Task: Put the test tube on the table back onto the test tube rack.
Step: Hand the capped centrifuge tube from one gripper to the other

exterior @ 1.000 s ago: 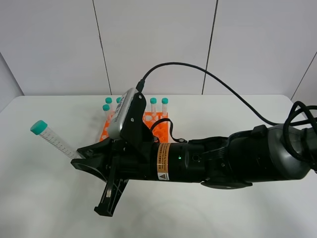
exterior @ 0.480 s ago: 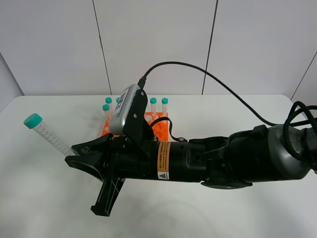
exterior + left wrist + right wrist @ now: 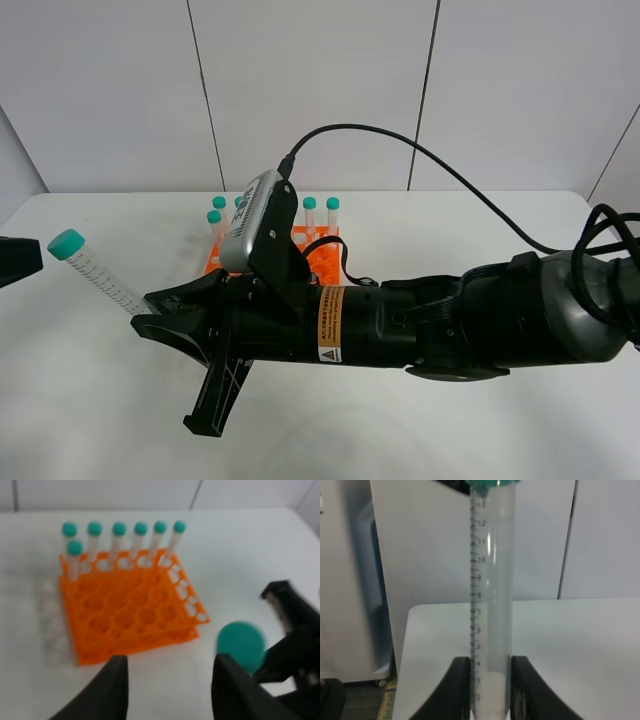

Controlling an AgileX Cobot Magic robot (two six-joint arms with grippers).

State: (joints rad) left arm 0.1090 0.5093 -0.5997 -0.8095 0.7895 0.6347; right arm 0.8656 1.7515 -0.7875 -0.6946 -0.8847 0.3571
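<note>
Gripping the test tube (image 3: pixel 95 272) near its lower end, my right gripper (image 3: pixel 146 312) is clamped on it and holds it above the table (image 3: pixel 500 230), tilted with the teal cap up and away from my arm. My left gripper (image 3: pixel 170 672) hangs near that cap, fingers spread with nothing between them. Behind stands the orange test tube rack (image 3: pixel 125 610), with capped tubes (image 3: pixel 119 535) along its far side.
</note>
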